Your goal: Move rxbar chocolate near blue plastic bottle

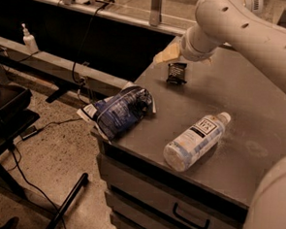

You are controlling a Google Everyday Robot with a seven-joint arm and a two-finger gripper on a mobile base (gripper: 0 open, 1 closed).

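Note:
The rxbar chocolate (177, 72), a small black-wrapped bar, lies flat on the grey table top (260, 109) near its far left edge. The blue plastic bottle (196, 140), clear with a white cap and a white label, lies on its side near the table's front edge, well apart from the bar. My gripper (168, 54), yellowish at the tip, hangs at the end of the white arm just above and left of the bar. It holds nothing that I can see.
A blue-and-white chip bag (120, 111) lies at the table's front left corner, partly over the edge. Drawers with a handle (190, 217) are below the top. A white arm section fills the lower right corner. Cables and a stand are on the floor at left.

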